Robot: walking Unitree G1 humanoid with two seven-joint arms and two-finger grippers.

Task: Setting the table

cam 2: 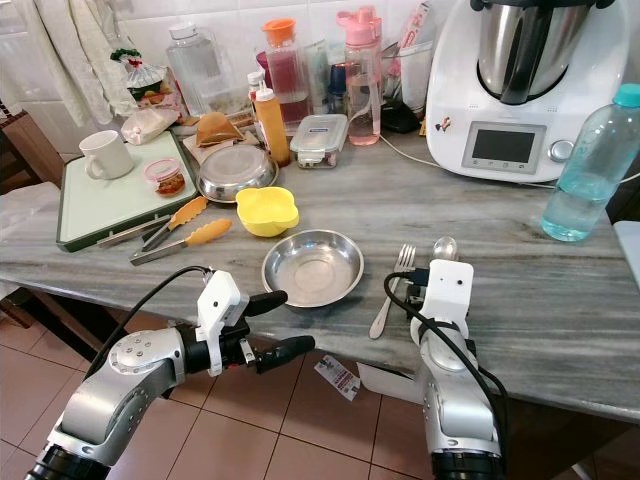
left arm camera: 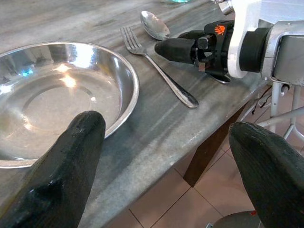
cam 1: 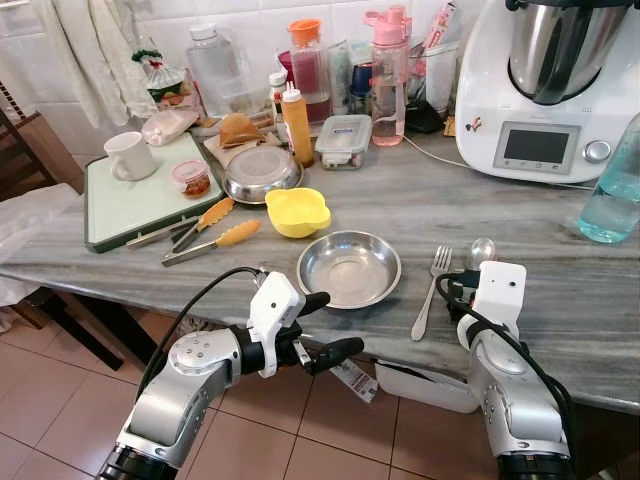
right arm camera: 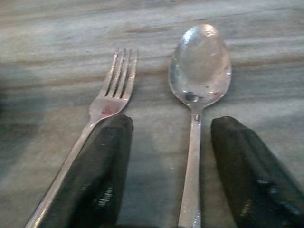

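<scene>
Left gripper [cam 1: 322, 328], lower centre of frame, hangs off the counter edge just below the steel bowl [cam 1: 349, 268], jaws spread and holding nothing. Right gripper [right arm camera: 171, 166], lower right, rests low on the counter [cam 1: 560, 260], jaws spread astride the spoon [right arm camera: 199, 85] handle. Fork [right arm camera: 111, 95] lies just beside the spoon, right of the bowl. Yellow bowl [cam 1: 297, 211] sits above the steel bowl, at centre.

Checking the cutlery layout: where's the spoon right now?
In the right wrist view, the spoon lies between the right pincer's open fingers, beside the fork.
</scene>
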